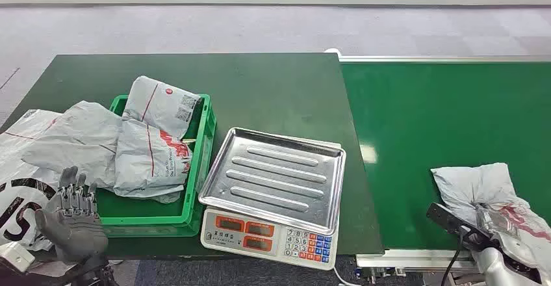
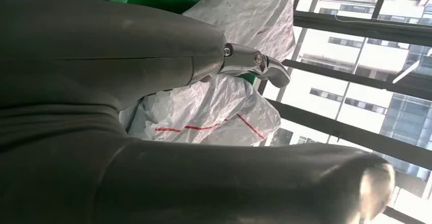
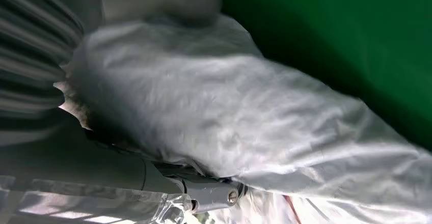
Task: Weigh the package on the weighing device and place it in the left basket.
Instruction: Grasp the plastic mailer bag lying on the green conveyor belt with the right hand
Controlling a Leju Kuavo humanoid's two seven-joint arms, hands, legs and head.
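The green basket [image 1: 203,162], stuffed with grey bags, and the silver scale [image 1: 273,188] sit between the robot hands. The right robot hand [image 1: 503,260] grips a crinkly grey package [image 1: 481,185]. The left robot hand [image 1: 71,218] holds nothing, fingers apart.

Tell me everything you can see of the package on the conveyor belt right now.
The package is a crumpled grey plastic mailer bag with red markings toward its near end. It lies on the green conveyor belt near the front right corner. The right robot hand is at its near end, and the right wrist view shows fingers pressed around the bag.
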